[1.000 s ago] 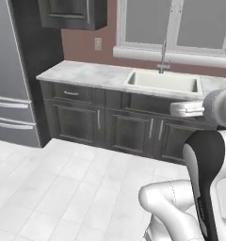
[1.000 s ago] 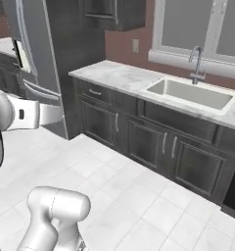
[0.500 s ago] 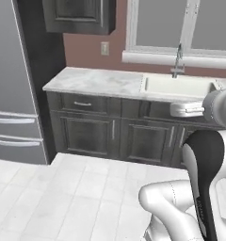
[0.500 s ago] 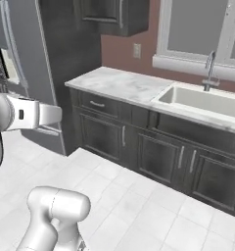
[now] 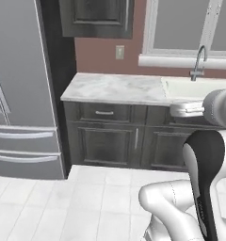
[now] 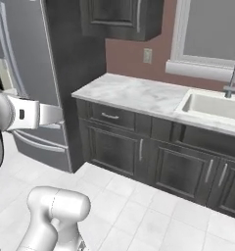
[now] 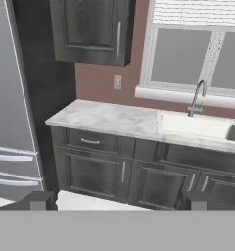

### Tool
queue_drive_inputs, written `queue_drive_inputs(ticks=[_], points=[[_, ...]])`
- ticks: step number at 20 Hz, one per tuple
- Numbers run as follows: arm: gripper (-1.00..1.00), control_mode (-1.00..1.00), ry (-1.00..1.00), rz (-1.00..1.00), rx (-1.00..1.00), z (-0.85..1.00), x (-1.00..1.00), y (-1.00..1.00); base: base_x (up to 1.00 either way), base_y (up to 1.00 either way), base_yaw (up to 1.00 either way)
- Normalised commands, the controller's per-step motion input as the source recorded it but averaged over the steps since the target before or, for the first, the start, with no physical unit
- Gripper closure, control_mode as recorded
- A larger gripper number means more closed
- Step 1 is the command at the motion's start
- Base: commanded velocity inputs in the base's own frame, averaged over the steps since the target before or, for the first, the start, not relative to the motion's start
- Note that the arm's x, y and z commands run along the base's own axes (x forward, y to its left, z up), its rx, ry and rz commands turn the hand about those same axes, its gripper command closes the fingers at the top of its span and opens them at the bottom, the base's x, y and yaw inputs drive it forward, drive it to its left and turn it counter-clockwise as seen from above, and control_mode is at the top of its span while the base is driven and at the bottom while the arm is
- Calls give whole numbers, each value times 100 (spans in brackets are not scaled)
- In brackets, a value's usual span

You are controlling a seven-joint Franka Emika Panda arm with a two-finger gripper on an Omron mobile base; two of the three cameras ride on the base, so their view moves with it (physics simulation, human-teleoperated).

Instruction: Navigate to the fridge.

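Kitchen cabinets and a marble tabletop are sitting ahead; the fridge is standing at far left. I'm steering left to centre it squarely, gripper riding open and empty, minding the cabinet corner.

We see flat, even rendered light with no clear source and no glare. Faint shading sits under the worktop edge and beside the fridge. Textures look soft and slightly blurred; straight edges stay undistorted.
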Motion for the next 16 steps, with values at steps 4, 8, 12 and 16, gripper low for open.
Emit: queue_drive_inputs(ticks=[4,8,12,16], points=[[-100,100,0,0,0,0,0,0,62,100,-22],[-100,100,0,0,0,0,0,0,35,100,-11],[-100,100,0,0,0,0,0,0,10,100,-7],[-100,100,0,0,0,0,0,0,13,100,-11]])
